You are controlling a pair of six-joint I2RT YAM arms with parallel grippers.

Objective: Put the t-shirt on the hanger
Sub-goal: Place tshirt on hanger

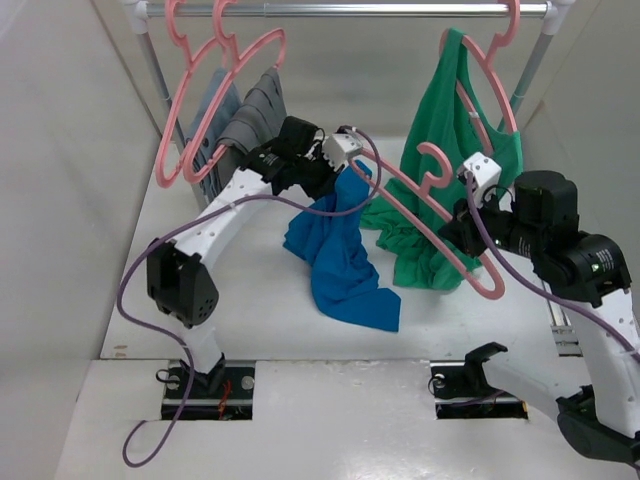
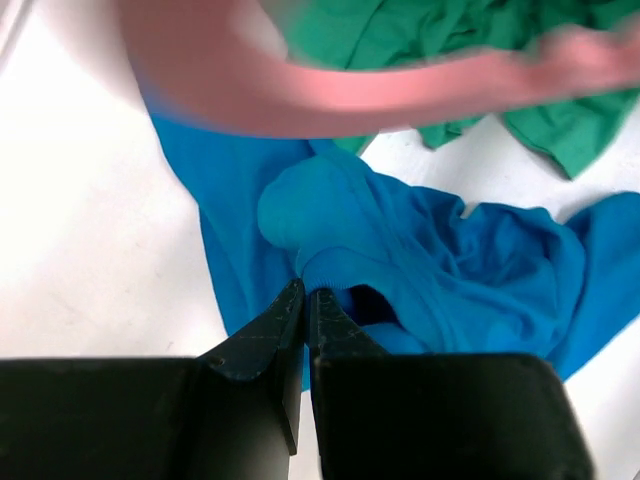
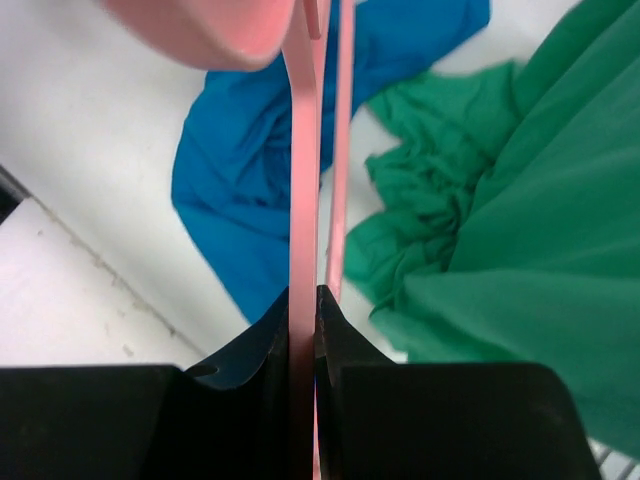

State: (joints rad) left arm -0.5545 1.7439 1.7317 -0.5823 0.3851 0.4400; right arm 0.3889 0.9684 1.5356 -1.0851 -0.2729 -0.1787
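The blue t-shirt [image 1: 340, 260] lies crumpled on the white table, with its top edge lifted. My left gripper [image 1: 345, 178] is shut on that lifted edge; in the left wrist view the jaws [image 2: 305, 295] pinch a rolled hem of the t-shirt [image 2: 450, 270]. My right gripper [image 1: 462, 232] is shut on the pink hanger [image 1: 490, 287] and holds it tilted above the table, with its far end close to the left gripper. In the right wrist view the hanger's bar [image 3: 303, 150] runs straight up from the shut jaws [image 3: 303, 300], above the t-shirt [image 3: 240, 170]. The hanger crosses the left wrist view [image 2: 400, 95] as a blur.
A green tank top [image 1: 460, 110] hangs on a pink hanger from the rail [image 1: 350, 10], its hem pooled on the table behind the held hanger. Grey garments [image 1: 255, 115] and pink hangers [image 1: 185, 100] hang at the left. White walls enclose both sides.
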